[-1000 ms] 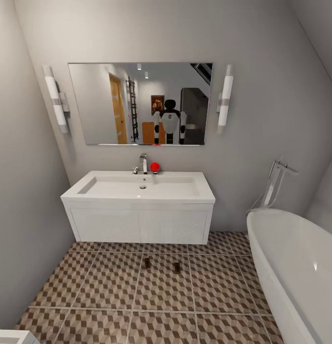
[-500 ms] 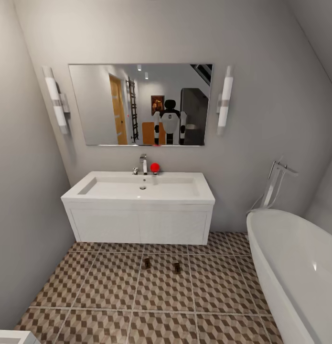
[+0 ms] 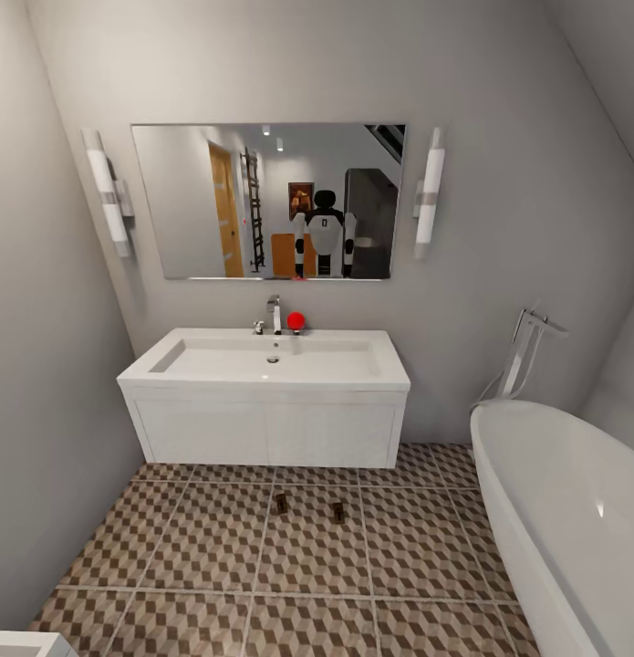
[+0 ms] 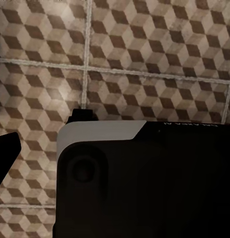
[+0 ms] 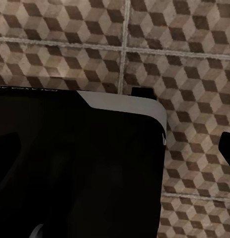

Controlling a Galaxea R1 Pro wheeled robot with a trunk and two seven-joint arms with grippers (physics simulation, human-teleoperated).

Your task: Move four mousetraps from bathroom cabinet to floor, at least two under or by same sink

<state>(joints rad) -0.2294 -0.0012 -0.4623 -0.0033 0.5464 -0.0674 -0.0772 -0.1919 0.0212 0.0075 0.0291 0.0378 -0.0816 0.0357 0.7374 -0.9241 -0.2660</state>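
Head view, two mousetraps (image 3: 307,507) lay at lower centre on the bathroom floor (image 3: 207,557), just before the sink (image 3: 266,360), my grippers' opening I could not tell.

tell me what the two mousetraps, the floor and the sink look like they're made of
The two mousetraps look like brown wood; they are too small to make out any metal parts. The bathroom floor looks like matte ceramic tile printed with a cube pattern, going by its pale grout lines. The sink looks like smooth, white ceramic or resin, and its tap looks like shiny chrome.
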